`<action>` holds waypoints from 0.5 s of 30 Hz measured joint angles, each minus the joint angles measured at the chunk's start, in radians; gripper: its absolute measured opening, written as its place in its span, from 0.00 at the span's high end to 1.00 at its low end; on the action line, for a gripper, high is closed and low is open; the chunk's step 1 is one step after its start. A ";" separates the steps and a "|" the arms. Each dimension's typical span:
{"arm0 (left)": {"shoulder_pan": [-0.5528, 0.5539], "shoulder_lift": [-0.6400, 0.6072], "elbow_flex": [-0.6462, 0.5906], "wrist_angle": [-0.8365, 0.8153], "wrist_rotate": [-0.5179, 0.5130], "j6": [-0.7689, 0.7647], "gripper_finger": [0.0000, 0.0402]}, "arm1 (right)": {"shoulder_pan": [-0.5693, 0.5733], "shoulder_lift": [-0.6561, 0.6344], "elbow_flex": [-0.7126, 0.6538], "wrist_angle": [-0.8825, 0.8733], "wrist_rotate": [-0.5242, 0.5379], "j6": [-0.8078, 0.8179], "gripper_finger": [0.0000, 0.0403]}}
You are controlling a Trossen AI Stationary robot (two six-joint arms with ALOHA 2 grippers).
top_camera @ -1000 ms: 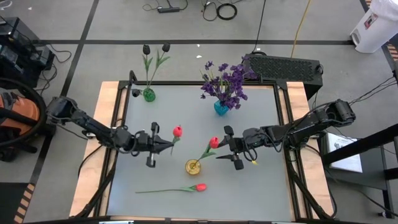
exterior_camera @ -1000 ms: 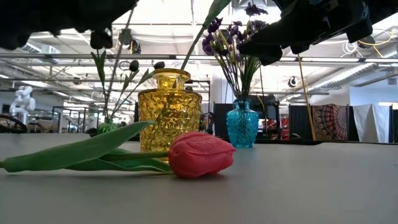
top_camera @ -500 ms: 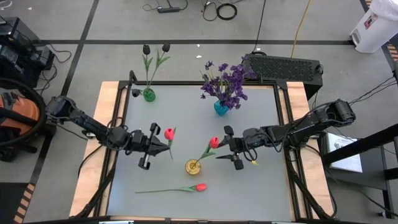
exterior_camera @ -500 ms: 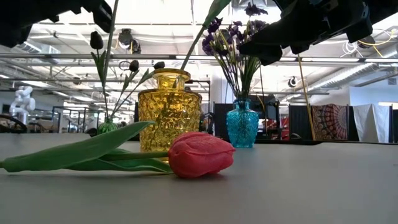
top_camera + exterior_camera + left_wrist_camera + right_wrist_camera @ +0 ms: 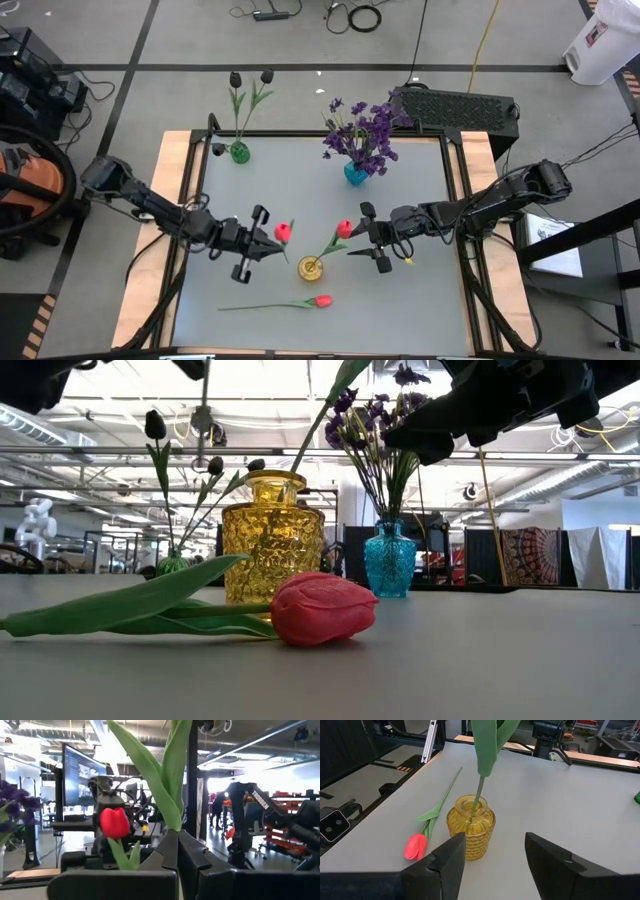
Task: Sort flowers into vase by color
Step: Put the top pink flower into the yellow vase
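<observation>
My left gripper (image 5: pixel 268 240) is shut on a red tulip (image 5: pixel 284 232), held up left of the yellow vase (image 5: pixel 310 267). Another red tulip (image 5: pixel 344 229) stands with its stem in that vase. One more red tulip (image 5: pixel 322 608) lies flat on the table near the front. My right gripper (image 5: pixel 373 238) hangs open just right of the yellow vase and touches nothing. At the back, near-black tulips (image 5: pixel 250 78) stand in a green vase (image 5: pixel 239 152), and purple flowers (image 5: pixel 365 135) stand in a blue vase (image 5: pixel 355 173). My left gripper pinches the held tulip between its two fingers where the long green leaves (image 5: pixel 172 817) meet the stem. The fingers come nearly level from the table's left, tipped slightly upward. The leaves rise above the fingers and the stem (image 5: pixel 203 405) hangs below, clear of the table.
A black keyboard-like box (image 5: pixel 455 107) sits beyond the table's far right corner. The lying tulip's stem (image 5: pixel 255 306) stretches left along the near part of the table. Grey tabletop (image 5: pixel 420 300) lies free at the near right.
My left gripper has risen and tipped its fingers upward, carrying the red tulip toward the table's near edge and closer to the yellow vase. The tulip stays clear of the table. My right gripper has kept still.
</observation>
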 joint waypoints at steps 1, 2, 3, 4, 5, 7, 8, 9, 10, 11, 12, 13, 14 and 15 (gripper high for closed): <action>0.000 0.020 0.013 0.002 0.000 0.005 1.00 | 0.000 0.000 0.000 0.000 0.000 0.000 0.51; 0.000 0.040 0.027 0.011 0.000 0.008 1.00 | 0.000 0.000 0.000 0.000 0.000 0.000 0.51; 0.000 0.061 0.040 0.026 0.000 0.008 1.00 | 0.000 0.000 0.000 0.000 0.000 0.000 0.51; 0.000 0.080 0.051 0.047 0.000 0.008 1.00 | 0.000 0.000 0.000 0.000 0.000 0.000 0.51; 0.000 0.098 0.061 0.072 0.000 0.008 1.00 | 0.000 0.000 0.000 0.000 0.000 0.000 0.51; 0.000 0.126 0.077 0.126 0.000 0.008 1.00 | 0.000 0.000 0.000 0.000 0.000 0.000 0.51; 0.000 0.134 0.080 0.146 0.000 0.009 1.00 | 0.000 0.000 0.000 0.000 0.000 0.000 0.51; 0.000 0.138 0.082 0.154 0.001 0.012 1.00 | 0.000 0.000 0.000 0.000 0.000 0.000 0.51; 0.001 0.140 0.083 0.159 0.002 0.018 1.00 | 0.000 0.000 0.000 0.000 0.000 0.000 0.51; 0.003 0.140 0.083 0.157 0.002 0.025 1.00 | 0.000 0.000 0.000 0.000 0.000 0.000 0.51; 0.003 0.140 0.083 0.157 0.001 0.026 1.00 | 0.000 0.000 0.000 0.000 0.000 0.000 0.51; 0.003 0.140 0.083 0.157 0.001 0.026 1.00 | 0.000 0.000 0.000 0.000 0.000 0.000 0.51; 0.003 0.141 0.083 0.157 0.000 0.024 1.00 | 0.000 0.000 0.000 0.000 0.000 0.000 0.51; 0.003 0.145 0.083 0.159 0.000 0.020 1.00 | 0.000 0.000 0.000 0.000 0.000 0.000 0.51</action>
